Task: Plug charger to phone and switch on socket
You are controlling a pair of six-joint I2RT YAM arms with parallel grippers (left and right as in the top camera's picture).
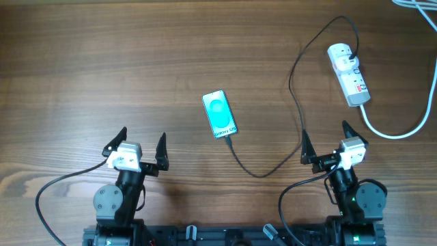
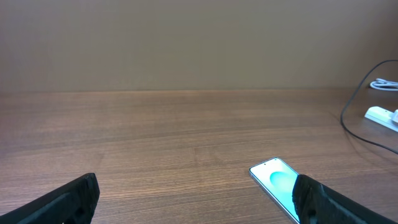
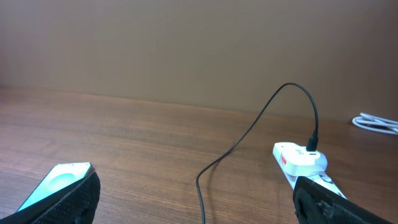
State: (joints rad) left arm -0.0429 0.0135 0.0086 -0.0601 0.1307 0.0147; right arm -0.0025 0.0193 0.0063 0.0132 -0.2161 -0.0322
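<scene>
The phone [image 1: 220, 114], with its teal screen up, lies mid-table. It also shows in the left wrist view [image 2: 277, 180] and the right wrist view [image 3: 58, 180]. The thin black charger cable [image 1: 295, 82] runs from the phone's near edge in a loop to its white plug [image 1: 346, 54], which sits in the far outlet of the white socket strip [image 1: 352, 82] at the right. The strip also shows in the right wrist view [image 3: 300, 160]. My left gripper [image 1: 143, 134] is open and empty, near and left of the phone. My right gripper [image 1: 325, 132] is open and empty, near the strip, with the cable passing its left finger.
The strip's thick white cord [image 1: 403, 130] curves off toward the right table edge, and more white cord lies at the far right corner [image 3: 376, 122]. The robots' black cables [image 1: 51, 191] trail beside both arm bases at the front edge.
</scene>
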